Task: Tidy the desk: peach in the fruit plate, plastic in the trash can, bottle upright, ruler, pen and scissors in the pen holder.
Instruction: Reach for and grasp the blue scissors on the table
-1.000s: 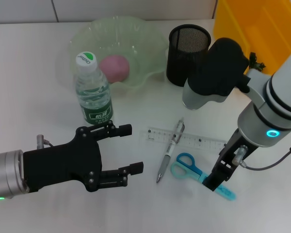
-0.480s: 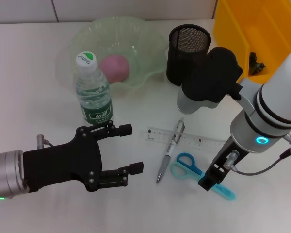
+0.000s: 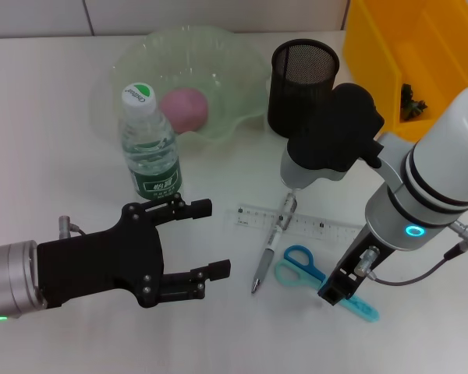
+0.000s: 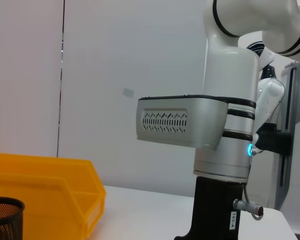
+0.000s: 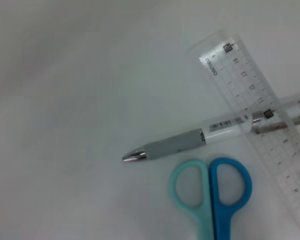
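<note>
Right gripper, jaws' state can't tell, sits low over scissors lying flat on desk beside pen; best grip the blades squarely, clear of pen; left gripper parked, jaws wide open, empty.

I counted one peach, one plate, one bottle, one holder, one ruler, one pen, one pair of scissors, one bin and two grippers.
</note>
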Controlling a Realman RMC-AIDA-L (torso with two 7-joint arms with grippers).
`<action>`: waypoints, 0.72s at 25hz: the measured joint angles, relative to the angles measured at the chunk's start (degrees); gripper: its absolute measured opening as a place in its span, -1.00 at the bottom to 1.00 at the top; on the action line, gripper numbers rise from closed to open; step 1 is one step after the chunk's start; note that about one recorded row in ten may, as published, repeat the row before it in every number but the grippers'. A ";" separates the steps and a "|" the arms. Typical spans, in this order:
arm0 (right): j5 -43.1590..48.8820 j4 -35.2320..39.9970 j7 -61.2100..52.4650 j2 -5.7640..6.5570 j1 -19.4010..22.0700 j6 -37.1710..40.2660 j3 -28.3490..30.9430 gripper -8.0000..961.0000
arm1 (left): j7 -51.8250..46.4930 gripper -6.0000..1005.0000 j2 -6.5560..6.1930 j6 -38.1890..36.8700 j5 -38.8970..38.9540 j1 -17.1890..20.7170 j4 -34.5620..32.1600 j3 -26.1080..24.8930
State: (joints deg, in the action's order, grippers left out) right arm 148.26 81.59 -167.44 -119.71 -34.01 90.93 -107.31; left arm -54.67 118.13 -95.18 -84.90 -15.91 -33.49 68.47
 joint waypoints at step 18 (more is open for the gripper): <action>-0.96 -1.39 0.73 0.00 0.00 -0.77 -0.47 -0.15 | 0.01 0.59 0.00 0.27 0.00 0.27 0.00 -0.09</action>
State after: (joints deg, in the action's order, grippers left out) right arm 147.30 80.20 -166.71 -119.71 -34.01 90.15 -107.78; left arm -54.67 118.12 -94.92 -84.90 -15.64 -33.49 68.38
